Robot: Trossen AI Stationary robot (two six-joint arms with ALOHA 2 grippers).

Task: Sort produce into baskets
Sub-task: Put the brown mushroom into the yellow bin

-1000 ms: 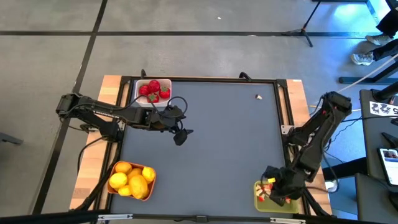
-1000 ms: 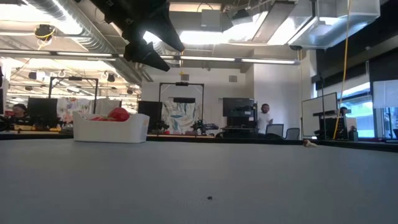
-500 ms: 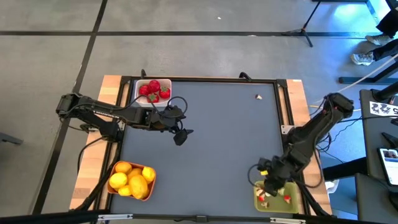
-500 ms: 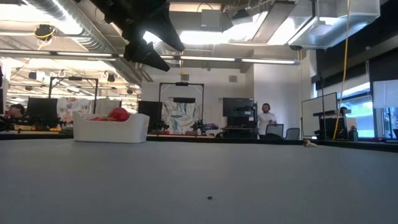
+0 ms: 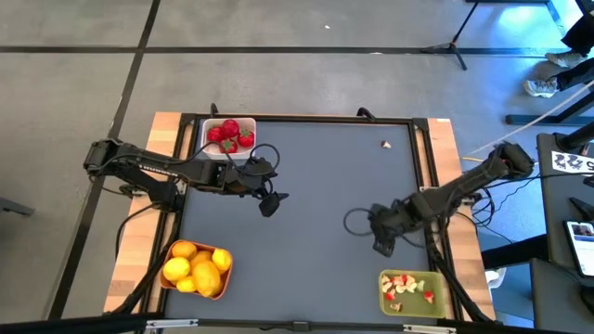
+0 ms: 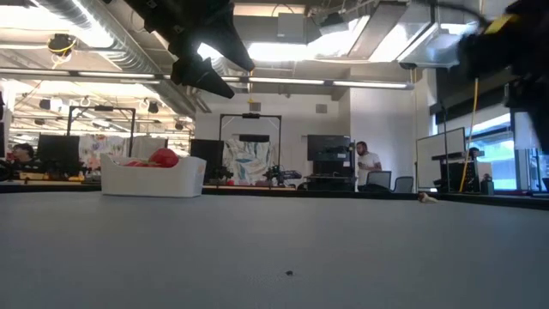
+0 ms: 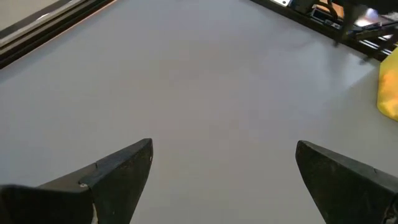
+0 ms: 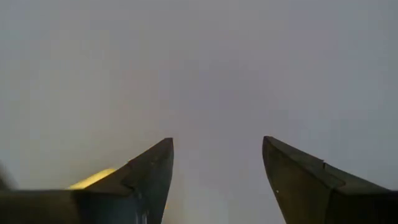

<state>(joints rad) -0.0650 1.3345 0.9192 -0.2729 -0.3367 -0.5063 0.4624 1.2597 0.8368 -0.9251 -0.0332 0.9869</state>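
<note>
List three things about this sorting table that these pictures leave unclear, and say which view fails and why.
1. The pale bit lying loose on the mat: too small in the high view and low view to identify.
2. The pieces in the olive-green basket: too small in the high view to name individually.
3. The olive-green basket: cut off by the left wrist view's edge, only a yellow patch shows.

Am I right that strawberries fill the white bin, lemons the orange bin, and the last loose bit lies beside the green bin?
Not quite. The high view shows the loose bit lying alone near the table's far right corner, well away from the green bin. The strawberries in the white bin and lemons in the orange bin are right.
</note>
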